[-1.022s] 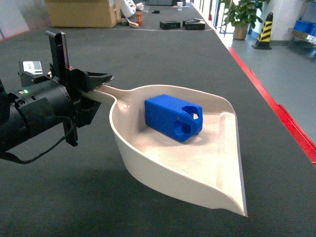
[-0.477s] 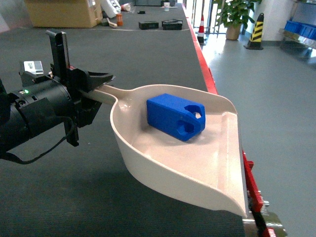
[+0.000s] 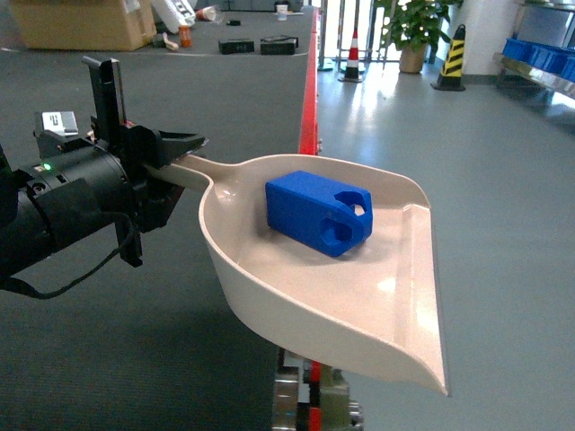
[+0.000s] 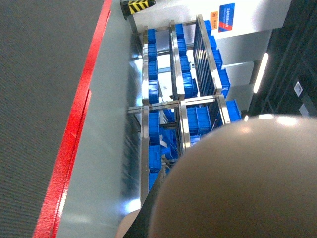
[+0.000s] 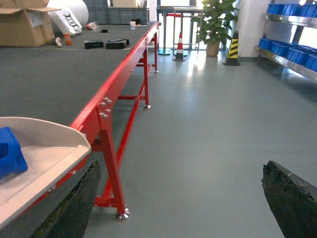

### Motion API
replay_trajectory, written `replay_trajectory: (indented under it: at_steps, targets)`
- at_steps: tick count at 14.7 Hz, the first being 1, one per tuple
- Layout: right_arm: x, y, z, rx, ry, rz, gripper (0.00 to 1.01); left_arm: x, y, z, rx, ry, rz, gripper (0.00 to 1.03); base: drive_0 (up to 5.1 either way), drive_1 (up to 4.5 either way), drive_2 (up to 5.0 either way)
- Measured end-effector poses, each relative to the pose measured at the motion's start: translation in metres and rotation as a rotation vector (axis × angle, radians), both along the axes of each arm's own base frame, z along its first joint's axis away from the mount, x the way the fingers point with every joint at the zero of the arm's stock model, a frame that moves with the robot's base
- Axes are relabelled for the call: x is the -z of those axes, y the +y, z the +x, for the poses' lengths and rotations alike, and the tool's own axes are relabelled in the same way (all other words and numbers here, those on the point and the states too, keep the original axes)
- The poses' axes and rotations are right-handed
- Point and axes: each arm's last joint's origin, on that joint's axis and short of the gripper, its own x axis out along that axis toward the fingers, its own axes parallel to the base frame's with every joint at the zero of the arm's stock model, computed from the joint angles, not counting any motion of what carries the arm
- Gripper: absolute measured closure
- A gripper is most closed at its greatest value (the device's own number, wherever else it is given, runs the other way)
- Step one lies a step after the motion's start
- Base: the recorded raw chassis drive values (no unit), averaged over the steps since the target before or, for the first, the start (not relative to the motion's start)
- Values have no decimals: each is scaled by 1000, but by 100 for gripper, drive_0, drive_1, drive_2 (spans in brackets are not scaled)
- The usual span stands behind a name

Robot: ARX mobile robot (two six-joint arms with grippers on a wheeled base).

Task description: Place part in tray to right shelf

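Tray [image 3: 359, 296] clamped by handle in left gripper [image 3: 171, 166], part [image 3: 316, 213] inside; view swung off table [image 3: 135, 341] toward floor; right gripper open and empty.

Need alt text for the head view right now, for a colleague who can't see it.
The left gripper holds the cream tray by its handle, level, with the blue part lying inside. Beneath are a dark table with a red edge and grey floor.

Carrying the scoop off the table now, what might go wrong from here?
The part lies loose in the tray, back from its open front lip, which now hangs over bare floor; any forward tilt may slide it out. The left pincer holds only the handle end, so the tray may sag or twist.
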Motion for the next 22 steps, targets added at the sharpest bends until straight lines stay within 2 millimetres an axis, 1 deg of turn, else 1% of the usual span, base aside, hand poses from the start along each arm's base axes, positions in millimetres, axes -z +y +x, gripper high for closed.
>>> replay_trajectory:
  at_steps: [10,22]
  targets:
    - [0,0,0,0,0,0,3,0,0,0,0,-2,3,90,490,-334,-140]
    - [0,0,0,0,-1,0,3,0,0,0,-2,-2,7,90,510,-235,-235]
